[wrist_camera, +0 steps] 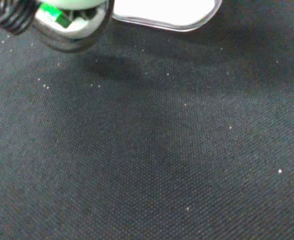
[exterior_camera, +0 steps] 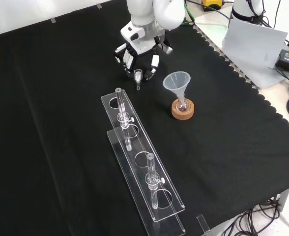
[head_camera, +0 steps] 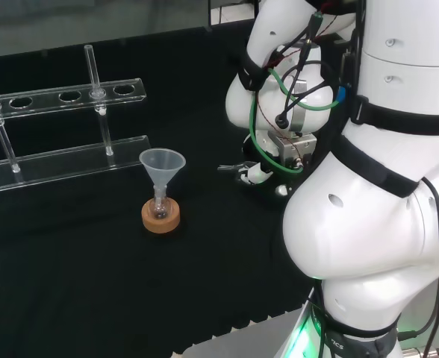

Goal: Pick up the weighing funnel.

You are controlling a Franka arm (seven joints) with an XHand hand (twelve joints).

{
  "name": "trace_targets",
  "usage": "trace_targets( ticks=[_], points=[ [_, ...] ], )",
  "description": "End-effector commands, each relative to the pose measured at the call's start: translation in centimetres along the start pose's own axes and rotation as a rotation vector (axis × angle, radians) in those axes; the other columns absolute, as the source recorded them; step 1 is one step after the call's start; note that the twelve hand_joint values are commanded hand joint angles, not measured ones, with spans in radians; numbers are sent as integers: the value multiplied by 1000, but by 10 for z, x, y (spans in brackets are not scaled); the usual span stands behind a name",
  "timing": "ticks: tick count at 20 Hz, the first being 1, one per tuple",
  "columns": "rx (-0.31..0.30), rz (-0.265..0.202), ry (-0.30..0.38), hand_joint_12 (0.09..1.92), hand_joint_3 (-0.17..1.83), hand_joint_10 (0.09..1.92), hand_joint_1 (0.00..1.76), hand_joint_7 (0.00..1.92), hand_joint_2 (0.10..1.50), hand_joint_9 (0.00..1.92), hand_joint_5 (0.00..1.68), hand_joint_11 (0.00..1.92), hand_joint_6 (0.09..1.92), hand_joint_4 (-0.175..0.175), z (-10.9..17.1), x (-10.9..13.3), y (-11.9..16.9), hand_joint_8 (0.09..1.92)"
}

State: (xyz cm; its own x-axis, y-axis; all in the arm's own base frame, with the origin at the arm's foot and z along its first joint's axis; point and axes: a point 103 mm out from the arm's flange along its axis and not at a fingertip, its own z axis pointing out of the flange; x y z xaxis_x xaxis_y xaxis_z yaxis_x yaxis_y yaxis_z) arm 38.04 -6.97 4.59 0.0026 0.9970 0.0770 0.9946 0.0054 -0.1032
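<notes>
Progress: lift not evident | weighing funnel [exterior_camera: 138,77] just below robot hand [exterior_camera: 140,49] in front view, low over bench [exterior_camera: 61,98] | grip: cannot tell whether closed on it | left: secure, raise

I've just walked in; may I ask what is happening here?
The robot hand is low over the black cloth, right above the small clear weighing funnel; whether it grips it yet I cannot tell. The big funnel stands in its flask on a cork ring, beside a clear test-tube rack.
</notes>
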Motion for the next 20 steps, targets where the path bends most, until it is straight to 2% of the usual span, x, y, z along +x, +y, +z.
trace_targets(
  ticks=[1,7,15,20],
  points=[
    [7,0,5,1537,510,376,908,1098,581,982,956,100,501,92,3,1,0,397],
    [-4,7,5,1537,521,375,913,1107,574,986,959,108,506,90,3,0,0,403],
    [-11,14,3,1535,533,382,942,1217,572,1011,1008,111,522,95,2,1,1,447],
    [-11,17,9,1535,544,401,953,1257,569,1082,1034,115,523,93,1,2,3,466]
  ],
)
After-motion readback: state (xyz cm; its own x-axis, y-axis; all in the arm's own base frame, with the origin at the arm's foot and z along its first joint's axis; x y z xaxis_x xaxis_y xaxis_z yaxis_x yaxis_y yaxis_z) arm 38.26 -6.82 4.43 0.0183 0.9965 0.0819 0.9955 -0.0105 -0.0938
